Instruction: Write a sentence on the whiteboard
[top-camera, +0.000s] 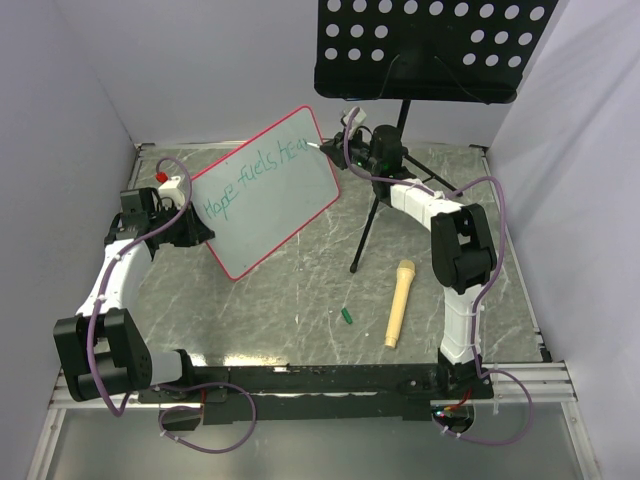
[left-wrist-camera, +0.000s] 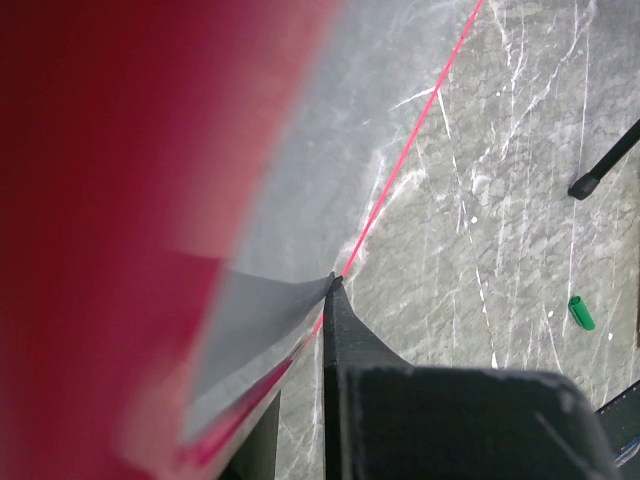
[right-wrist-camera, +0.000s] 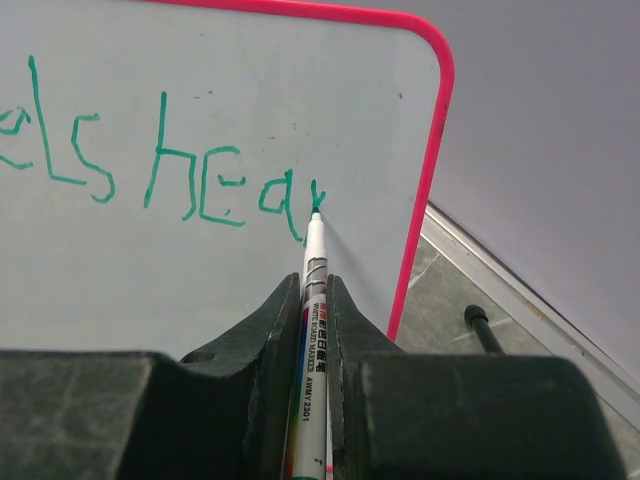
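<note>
Left gripper (top-camera: 198, 233) clenched on whiteboard (top-camera: 280, 210) edge, board tilted over table (top-camera: 300, 295), left of centre | right gripper (right-wrist-camera: 315, 288) grasped marker (right-wrist-camera: 314, 245), tip on board | sentence (top-camera: 255, 180), 1 line, read "Hope fuels hear".

Your left wrist view only gives you the whiteboard (left-wrist-camera: 120, 200) as 1 big red blur, a grey surface and a thin pink edge; right wrist crops the sentence (right-wrist-camera: 158, 150) at the left edge; the marker (right-wrist-camera: 312, 280) tail disappears between the fingers (right-wrist-camera: 262, 335).
</note>
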